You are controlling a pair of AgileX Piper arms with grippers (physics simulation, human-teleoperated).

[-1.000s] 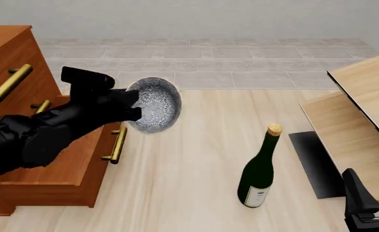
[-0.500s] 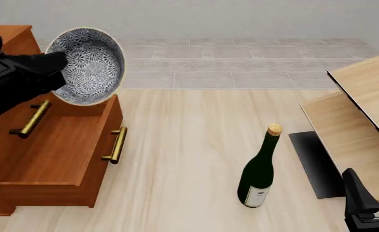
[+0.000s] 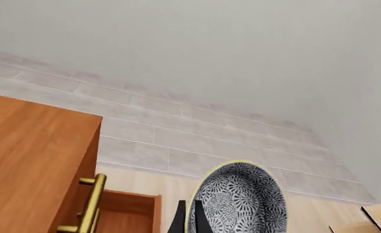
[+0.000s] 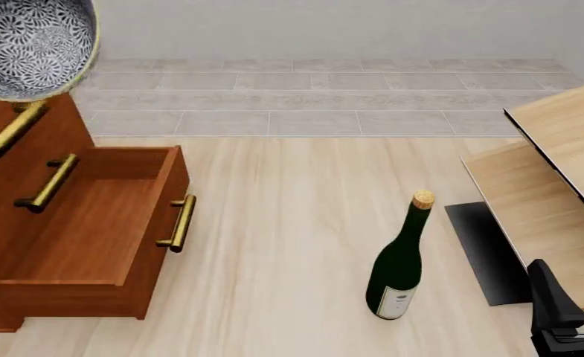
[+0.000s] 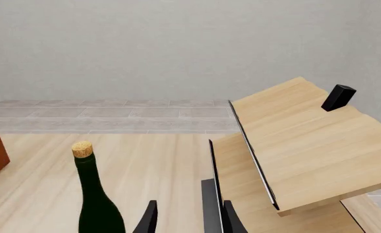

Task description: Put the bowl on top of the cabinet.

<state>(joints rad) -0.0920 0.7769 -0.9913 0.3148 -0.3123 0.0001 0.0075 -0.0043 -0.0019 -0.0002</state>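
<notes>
The speckled grey-white bowl (image 4: 32, 46) hangs tilted at the top left of the front view, its opening facing the camera, over the reddish-brown cabinet (image 4: 33, 223). My left gripper (image 3: 190, 217) is shut on the bowl (image 3: 239, 201) at its rim; the cabinet top (image 3: 28, 160) lies beside and below it. In the front view that arm is almost wholly out of frame. The cabinet's lower drawer (image 4: 93, 223) stands pulled open. My right gripper (image 4: 573, 290) rests low at the front right, open and holding nothing, also seen in its own view as the right gripper (image 5: 187, 216).
A dark green wine bottle (image 4: 399, 260) with a cork stands upright on the floor right of the drawer, close to the right gripper's fingers (image 5: 150, 218). Pale light-wood boards (image 4: 559, 171) lean at the right, with a dark panel (image 4: 485, 253) under them.
The left arm has carried the bowl up and to the left, from in front of the open drawer to above the cabinet. The right arm has not moved.
</notes>
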